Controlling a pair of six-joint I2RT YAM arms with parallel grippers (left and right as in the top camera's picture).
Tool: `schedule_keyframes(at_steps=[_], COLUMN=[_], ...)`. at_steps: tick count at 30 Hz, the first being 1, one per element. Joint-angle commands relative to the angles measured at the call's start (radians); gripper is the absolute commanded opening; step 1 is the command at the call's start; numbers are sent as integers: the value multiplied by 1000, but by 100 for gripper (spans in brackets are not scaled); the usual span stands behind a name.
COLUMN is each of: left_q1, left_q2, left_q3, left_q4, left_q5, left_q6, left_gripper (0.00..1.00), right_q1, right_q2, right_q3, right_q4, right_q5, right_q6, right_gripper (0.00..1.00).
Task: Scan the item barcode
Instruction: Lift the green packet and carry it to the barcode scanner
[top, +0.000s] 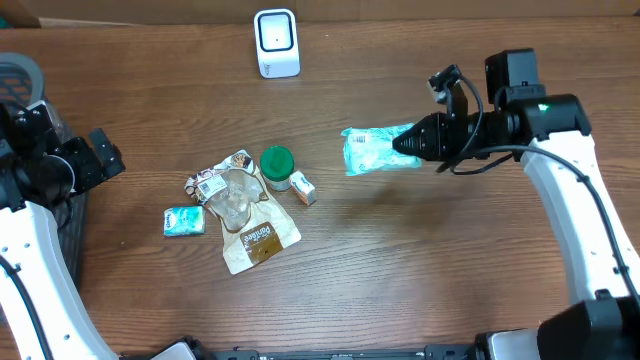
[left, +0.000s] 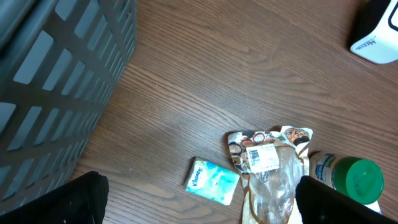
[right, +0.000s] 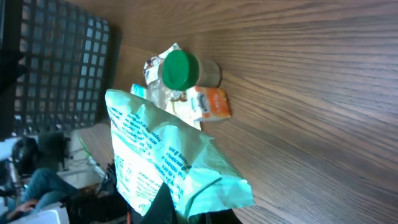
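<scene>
Right claw (top: 400, 144) pinches a green packet (top: 368, 150) above the counter (top: 400, 260); left claw (top: 103, 152) stands spread beside the basket (left: 56, 74).

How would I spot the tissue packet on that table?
Find the pile of goods left of centre on the wooden table. The tissue packet lies at the pile's left edge, beside the snack bag: small, flat, pale teal, unlike its neighbours.
</scene>
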Motion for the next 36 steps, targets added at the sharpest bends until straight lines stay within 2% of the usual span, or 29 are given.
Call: schedule_keyframes(at_steps=[1,6,9,12,15,17,18,20,21,22,23,24,26,31,36], left_q1=[5,5,5,5,5,5,5,5,5,5,5,5,5,5,5], left_q2=[2,1,1,1,1,1,1,1,1,1,1,1,1,1,1], left_q3=[14,14,14,14,14,14,14,14,14,14,14,14,14,14,14], left_q4=[0,0,0,0,0,0,0,0,0,0,0,0,0,0,0], left_q5=[11,11,11,11,11,11,11,11,11,11,11,11,11,11,11], left_q6=[26,26,26,26,26,26,26,26,26,26,26,26,26,26,26], left_gripper=[100,99,100,100,100,99,100,99,99,99,99,100,100,99,100], right_q1=[57,185,250,297,342,360,375,402,419,428,429,432,433,434,434], right_q2=[-64,-66,-39,62,306,394,433,498,547,589,603,643,692,824,923], right_q3=[20,26,99,297,675,775,792,792,792,792,792,792,792,792,792], right_q4=[9,101,119,64,-13,44,125,301,417,522,550,639,738,1022,1210], right_q5=[41,222,336,441,628,758,863,1017,1069,1086,1085,1086,1086,1149,1181], right_q6=[3,181,229,231,167,126,111,35,-67,-176,-214,-345,-481,-710,-904], right_gripper=[4,4,4,4,4,4,4,4,4,4,4,4,4,4,4])
